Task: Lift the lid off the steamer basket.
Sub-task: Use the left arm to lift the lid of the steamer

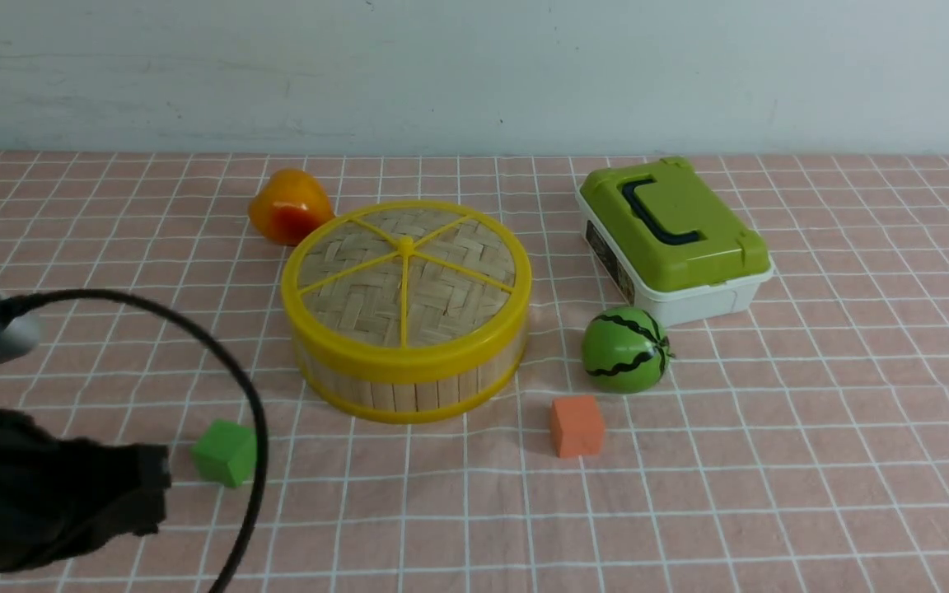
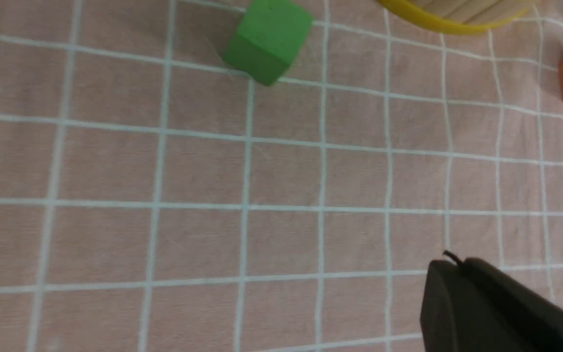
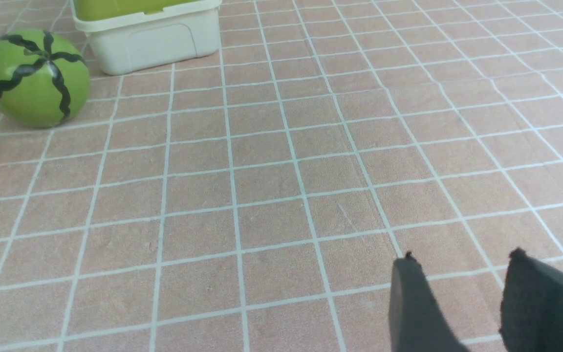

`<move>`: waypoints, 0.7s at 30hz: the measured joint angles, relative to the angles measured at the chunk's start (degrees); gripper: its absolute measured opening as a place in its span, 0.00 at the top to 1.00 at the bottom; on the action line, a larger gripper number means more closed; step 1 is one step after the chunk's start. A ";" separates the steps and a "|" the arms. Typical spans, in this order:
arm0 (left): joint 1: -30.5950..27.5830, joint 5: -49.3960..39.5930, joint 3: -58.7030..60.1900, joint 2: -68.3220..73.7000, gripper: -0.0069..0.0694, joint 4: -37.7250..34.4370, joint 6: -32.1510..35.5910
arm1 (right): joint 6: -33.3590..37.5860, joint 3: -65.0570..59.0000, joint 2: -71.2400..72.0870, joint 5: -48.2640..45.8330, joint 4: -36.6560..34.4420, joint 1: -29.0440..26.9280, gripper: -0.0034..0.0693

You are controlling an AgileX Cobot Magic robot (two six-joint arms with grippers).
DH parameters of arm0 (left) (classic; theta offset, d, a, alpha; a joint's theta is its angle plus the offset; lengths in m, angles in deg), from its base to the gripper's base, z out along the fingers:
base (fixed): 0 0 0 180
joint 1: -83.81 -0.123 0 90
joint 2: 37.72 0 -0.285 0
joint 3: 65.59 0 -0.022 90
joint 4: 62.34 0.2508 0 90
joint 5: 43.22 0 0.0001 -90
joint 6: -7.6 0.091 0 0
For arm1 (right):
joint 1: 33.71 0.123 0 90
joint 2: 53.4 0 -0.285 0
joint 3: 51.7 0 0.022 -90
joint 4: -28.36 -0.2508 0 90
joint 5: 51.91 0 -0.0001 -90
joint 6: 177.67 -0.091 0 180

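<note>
Approach stage, I reckon, with nothing grabbed yet. Far left, my left arm [image 1: 38, 494] hangs low over the bench [image 1: 771, 478], and my left jaws are pressed fully together with nothing in them. A green cube [image 1: 225, 453] sits just beside them. Further back there's an orange fruit [image 1: 289, 206] tucked behind the basket [image 1: 409, 395]; can't tell if they touch.

The basket's mid-bench, a bit left of centre, and the lid [image 1: 406, 284] is seated flat on top, yellow rim on yellow rim, knob dead centre. Nothing of mine is touching it.

To its right are an orange block [image 1: 577, 426], a melon [image 1: 625, 349], and further back a box [image 1: 676, 239] with a green top. My right jaws only show on the wrist cam. They're parted a moderate way and empty, over bare cloth well apart from the melon.

Next move needs the left jaws opened up and brought over the lid. Then they go down onto the knob or rim and lift straight up, so the basket doesn't tag along.
</note>
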 joint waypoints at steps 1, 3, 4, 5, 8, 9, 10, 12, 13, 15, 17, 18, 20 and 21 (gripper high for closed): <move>0.00 -0.90 -1.89 2.44 0.93 -1.62 0.59 | 0.00 0.00 0.00 0.00 0.00 0.00 0.62; 0.00 -3.18 -6.21 6.90 0.93 -3.31 1.78 | 0.00 0.00 0.00 0.00 0.00 0.00 0.62; 0.00 -4.43 -8.52 9.83 0.93 -3.63 2.53 | 0.00 0.00 0.00 0.00 0.00 0.00 0.62; 0.00 -4.96 -9.45 10.31 0.93 -3.64 2.68 | 0.00 0.00 0.00 0.00 0.00 0.00 0.62; 0.00 -8.88 -17.26 17.29 0.93 -3.59 3.20 | 0.00 0.00 0.00 0.00 0.00 0.00 0.62; 0.00 -10.38 -20.84 20.42 0.93 -3.59 3.25 | 0.00 0.00 0.00 0.00 0.00 0.00 0.62; 0.00 -10.61 -21.38 20.79 0.93 -3.59 3.25 | 0.00 0.00 0.00 0.00 0.00 0.00 0.62; 0.00 -13.39 -27.07 24.67 0.93 -3.53 3.61 | 0.00 0.00 0.00 0.00 0.00 0.00 0.62; 0.00 -16.18 -32.64 27.85 0.93 -3.38 3.61 | 0.00 0.00 0.00 0.00 0.00 0.00 0.62; 0.61 -18.20 -37.80 31.43 0.92 -2.09 3.61 | 0.00 0.00 0.00 0.00 0.00 0.00 0.62; 1.68 -19.95 -43.70 34.62 0.90 0.40 3.14 | 0.00 0.00 0.00 0.00 0.00 0.00 0.62; 2.88 -21.05 -47.64 37.01 0.88 2.84 2.46 | 0.00 0.00 0.00 0.00 0.00 0.00 0.62; 4.60 -22.24 -51.63 39.89 0.84 5.61 1.07 | 0.00 0.00 0.00 0.00 0.00 0.00 0.62; 7.07 -24.14 -57.79 43.72 0.78 10.81 -1.22 | 0.00 0.00 0.00 0.00 0.00 0.00 0.62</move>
